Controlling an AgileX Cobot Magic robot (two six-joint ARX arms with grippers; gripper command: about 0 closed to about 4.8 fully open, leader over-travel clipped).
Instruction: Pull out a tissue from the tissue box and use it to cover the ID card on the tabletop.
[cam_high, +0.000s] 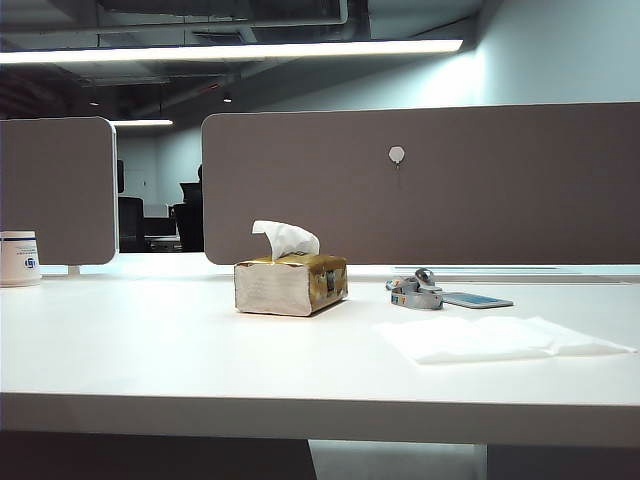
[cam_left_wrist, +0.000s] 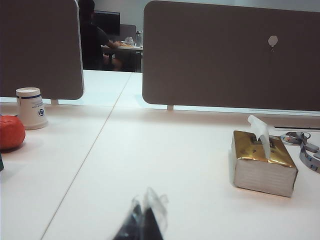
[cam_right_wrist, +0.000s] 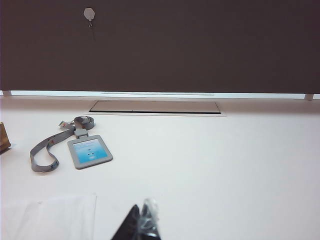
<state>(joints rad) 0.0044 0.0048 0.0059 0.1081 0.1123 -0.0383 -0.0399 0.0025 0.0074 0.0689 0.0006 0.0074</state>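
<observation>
Tissue box (cam_high: 291, 283) is seen at centre frame on the tabletop (cam_high: 150, 350); ID card (cam_high: 477, 299) right of it, uncovered. Left gripper (cam_left_wrist: 144, 220) and right gripper (cam_right_wrist: 141, 222) are held apart, shut, empty, low at frame bottom. The tuft (cam_high: 286, 238) should be pinched near its base and drawn upward (box may lift).

Glossy gold foil tops the tissue box (cam_high: 291, 284); tabletop (cam_high: 150, 350) smooth white; divider panels (cam_high: 420, 185) matt, cloth-like.
</observation>
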